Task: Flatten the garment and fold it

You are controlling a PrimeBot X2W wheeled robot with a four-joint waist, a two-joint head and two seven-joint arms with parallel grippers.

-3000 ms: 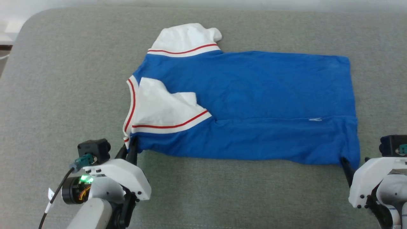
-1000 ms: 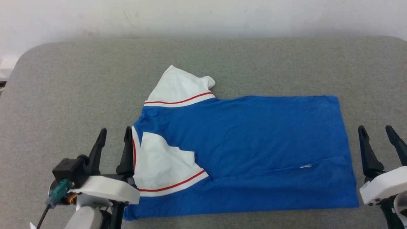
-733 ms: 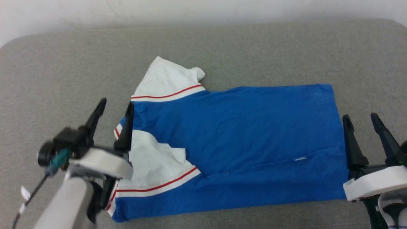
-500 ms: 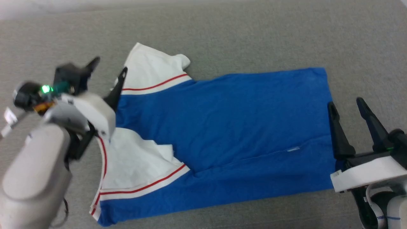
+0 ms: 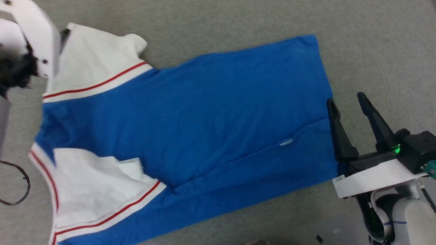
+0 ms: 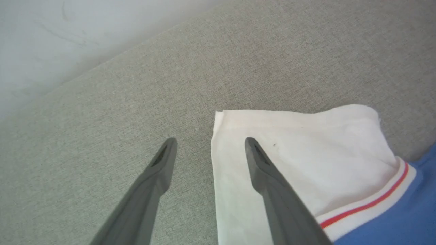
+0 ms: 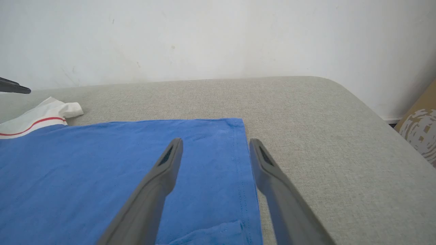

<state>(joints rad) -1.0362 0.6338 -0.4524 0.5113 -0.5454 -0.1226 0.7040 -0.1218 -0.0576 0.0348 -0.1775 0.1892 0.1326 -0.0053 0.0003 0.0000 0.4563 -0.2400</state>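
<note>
Both jaws stood apart: left gripper (image 6: 210,142) straddling the far sleeve (image 6: 299,153) edge of the garment (image 5: 204,112), right gripper (image 7: 214,143) the hem (image 7: 243,163); uneven pinches could drag the near fold (image 5: 255,177) crooked

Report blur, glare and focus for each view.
Head view: motion blur, worst on the white left wrist housing; the garment reads soft. Left wrist view: even light, left gripper softens toward the bottom edge. Right wrist view: no glare, right gripper likewise.

garment (image 5: 204,112): lower-left corner cut by head view's bottom edge, hem corner hidden behind right gripper (image 5: 345,97), white tag (image 5: 286,142) too small to read | left arm (image 5: 34,37): blurred, cropped at top-left corner | patterned object (image 7: 419,133): cropped at right edge, unidentifiable
</note>
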